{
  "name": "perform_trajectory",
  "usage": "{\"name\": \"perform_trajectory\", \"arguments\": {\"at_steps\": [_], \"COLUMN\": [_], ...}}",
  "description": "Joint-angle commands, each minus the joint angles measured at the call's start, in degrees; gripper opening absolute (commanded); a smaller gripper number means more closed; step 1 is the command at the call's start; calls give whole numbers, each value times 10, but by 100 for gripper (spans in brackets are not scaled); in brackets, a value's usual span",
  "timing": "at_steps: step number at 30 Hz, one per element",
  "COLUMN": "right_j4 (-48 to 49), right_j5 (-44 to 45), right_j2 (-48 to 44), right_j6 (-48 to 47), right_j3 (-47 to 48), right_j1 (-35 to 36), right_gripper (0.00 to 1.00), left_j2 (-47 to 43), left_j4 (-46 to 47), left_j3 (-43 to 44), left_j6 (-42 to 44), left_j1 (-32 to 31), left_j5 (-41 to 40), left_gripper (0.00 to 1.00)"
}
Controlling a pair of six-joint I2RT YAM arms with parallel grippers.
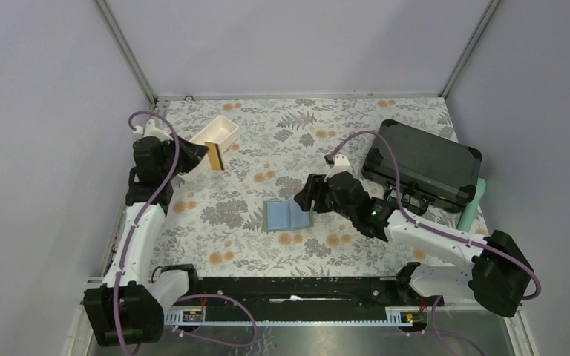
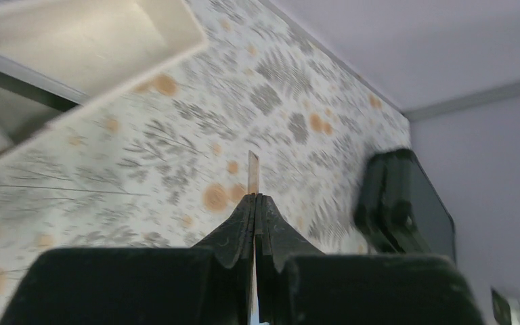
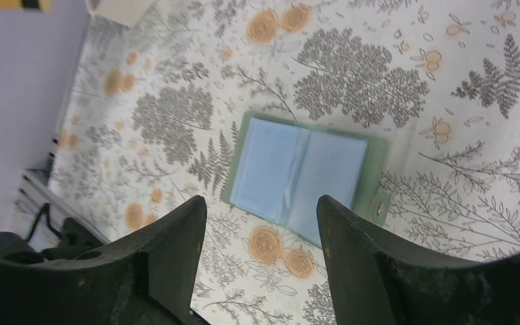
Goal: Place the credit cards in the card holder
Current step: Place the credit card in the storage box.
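The gold-orange card (image 1: 216,156) stands on edge in the upper left of the overhead view. The left jaws are pressed together on it, and from the left wrist only its thin edge shows past their tips. The card holder (image 1: 288,215) lies open and flat near the middle of the table (image 1: 356,126), pale blue pockets facing up, well apart from the card. The right jaws hang just right of the holder in the overhead view, spread apart and holding nothing.

The likeliest trouble is at the pocket. The plastic lies flat and no gap shows at any pocket mouth, so the card's leading edge may skate over the top or catch on the lip instead of going in. The holder looks light and nothing pins it. A push from the card could therefore slide it across the cloth or fold one leaf over.

A thin, slick card in a narrow pinch may also swivel during the carry and arrive crooked. The white tray (image 1: 219,132) sits just beside the card, so a careless swing could clip its rim. Both arms would meet over the holder and could bump each other. The black case (image 1: 423,165), at the right, looks out of the way.
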Motion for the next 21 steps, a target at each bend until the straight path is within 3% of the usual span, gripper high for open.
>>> {"name": "perform_trajectory", "arguments": {"at_steps": [1, 6, 11, 21], "right_j4": [60, 218, 360, 436], "right_j5": [-129, -271, -348, -394], "right_j2": [-33, -42, -25, -2], "right_j6": [11, 99, 178, 210], "right_j3": [-1, -50, -76, -53], "right_j1": [-47, -88, -98, -98], "right_gripper": [69, 74, 77, 77], "left_j2": [-33, -59, -89, -121], "left_j4": [63, 116, 180, 280], "left_j3": [-16, -45, -65, -105], "left_j6": [-20, -55, -97, -168], "left_j1": [-53, -133, -194, -258], "left_j5": [104, 145, 170, 208], "left_gripper": [0, 0, 0, 0]}}
